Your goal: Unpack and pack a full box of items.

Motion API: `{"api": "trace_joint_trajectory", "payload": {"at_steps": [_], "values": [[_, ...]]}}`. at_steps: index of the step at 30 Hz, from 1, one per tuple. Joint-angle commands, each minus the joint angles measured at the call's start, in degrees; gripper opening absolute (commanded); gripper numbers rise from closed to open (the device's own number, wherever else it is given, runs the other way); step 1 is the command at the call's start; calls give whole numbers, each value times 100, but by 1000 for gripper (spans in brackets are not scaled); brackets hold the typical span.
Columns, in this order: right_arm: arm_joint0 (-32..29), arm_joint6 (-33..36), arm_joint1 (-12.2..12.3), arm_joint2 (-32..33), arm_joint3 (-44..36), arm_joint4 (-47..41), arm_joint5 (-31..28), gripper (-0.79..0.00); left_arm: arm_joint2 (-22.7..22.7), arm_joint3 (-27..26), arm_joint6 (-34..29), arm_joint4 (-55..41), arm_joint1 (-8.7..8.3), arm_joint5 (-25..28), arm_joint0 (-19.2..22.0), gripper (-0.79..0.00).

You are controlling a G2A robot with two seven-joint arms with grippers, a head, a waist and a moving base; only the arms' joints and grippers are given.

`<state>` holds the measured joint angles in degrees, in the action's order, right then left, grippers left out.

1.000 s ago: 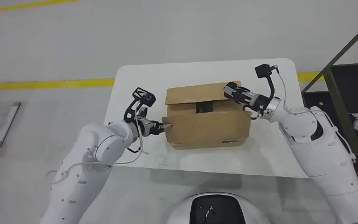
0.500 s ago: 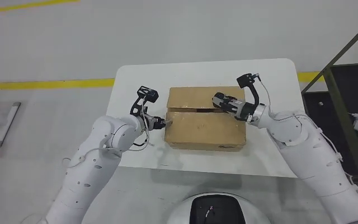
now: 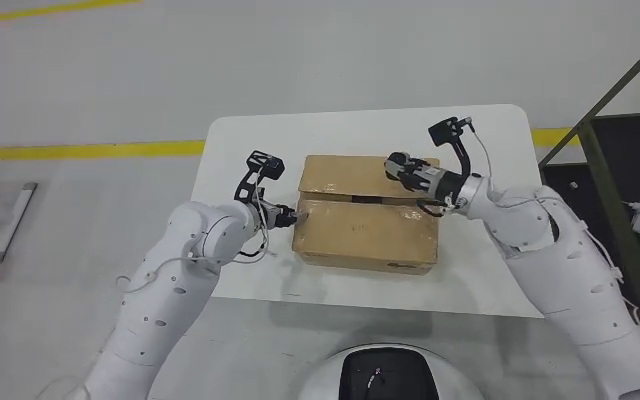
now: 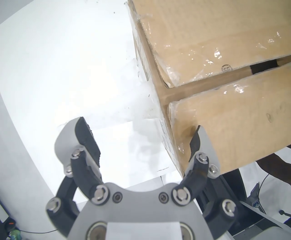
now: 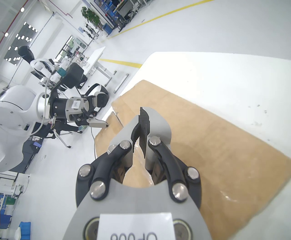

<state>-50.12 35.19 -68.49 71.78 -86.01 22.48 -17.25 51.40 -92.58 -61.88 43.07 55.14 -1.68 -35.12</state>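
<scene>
1. I work at a white table (image 3: 250, 135) with rounded corners, standing on a pale grey floor (image 3: 300, 50).
2. A yellow line (image 3: 100, 150) crosses the floor behind my table.
3. A dark green metal frame (image 3: 603, 175) stands at my right.
4. Farther off I see white desks (image 5: 100, 54), potted plants (image 5: 87, 12) and small bright lights (image 5: 22, 9).

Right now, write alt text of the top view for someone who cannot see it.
Seen from above, a cardboard box with its top flaps folded down sits on a white table. The open left gripper is at one short end of the box; the shut right gripper is over the far flap near the other end.
</scene>
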Motion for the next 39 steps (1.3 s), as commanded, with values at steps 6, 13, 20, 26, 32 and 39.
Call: {"api": "trace_joint_trajectory", "payload": {"at_steps": [6, 13, 20, 26, 32, 39], "values": [[-106, 153, 20, 33, -303, -248, 6, -785, 37, 12, -24, 22, 35, -2, -19, 0], [-384, -127, -33, -415, -348, 128, 329, -785, 55, 38, -10, 50, 72, -6, -62, 0], [-541, -594, -78, -744, -335, 869, 694, -785, 156, -9, -43, 50, 87, -33, -115, 0], [-546, -638, -100, -815, -272, 966, 761, -785, 444, -140, -174, -11, 48, -163, -235, 0], [-536, -651, -118, -831, -264, 938, 777, -785, 878, -372, -346, 90, -56, -416, -616, 0], [-505, -621, -128, -797, -244, 902, 764, -785, 968, -518, -363, 845, -146, -340, -1109, 0]]}}
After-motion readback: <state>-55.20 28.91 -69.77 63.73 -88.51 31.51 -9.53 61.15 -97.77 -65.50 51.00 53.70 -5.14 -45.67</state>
